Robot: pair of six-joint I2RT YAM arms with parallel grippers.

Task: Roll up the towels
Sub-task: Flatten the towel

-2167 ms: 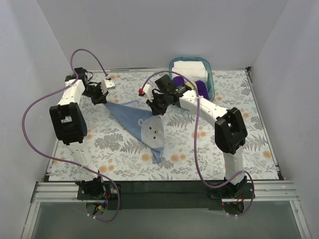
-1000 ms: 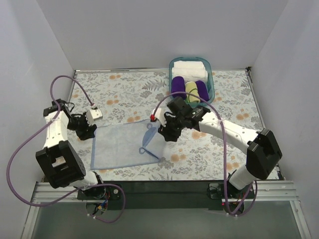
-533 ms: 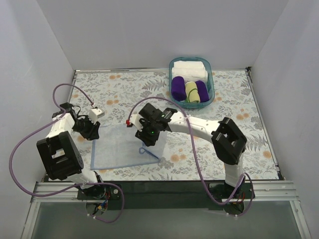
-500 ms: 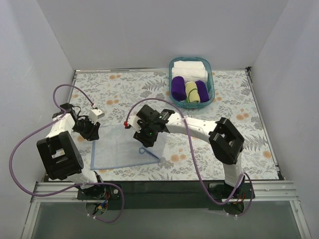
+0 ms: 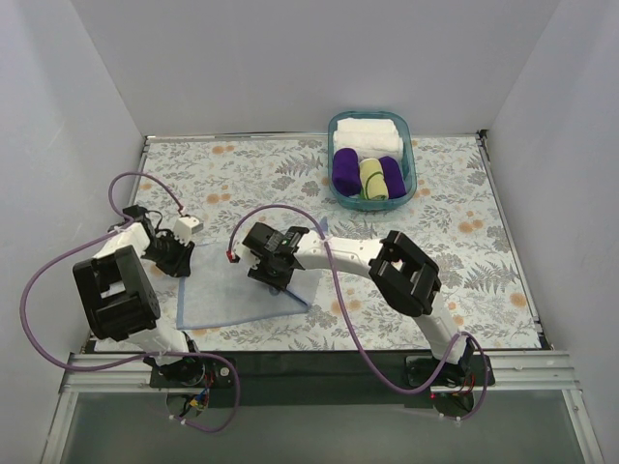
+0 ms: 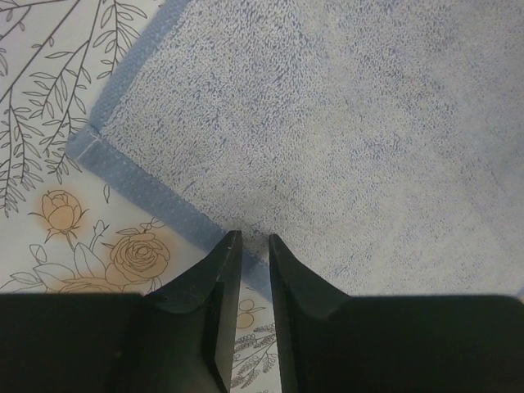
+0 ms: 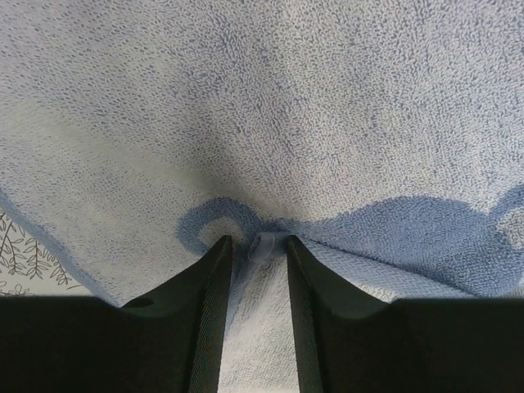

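The light blue towel lies flat on the flowered table near the front left. Its right edge is pulled over into a fold. My left gripper sits at the towel's upper left, and its jaws are nearly closed on the hem. My right gripper is on the towel's middle, closing on the puckered fold beside the hanging loop. The towel fills both wrist views. The pale yellow-green towel lies rolled in the basket.
A teal basket at the back right holds two deep purple rolls and white folded towels. Purple cables loop over both arms. White walls close in the table on three sides.
My right gripper has moved toward the front across the towel, dragging its right edge over into a fold. My left gripper has moved to the towel's upper left corner. The towel now lies flat on the table.
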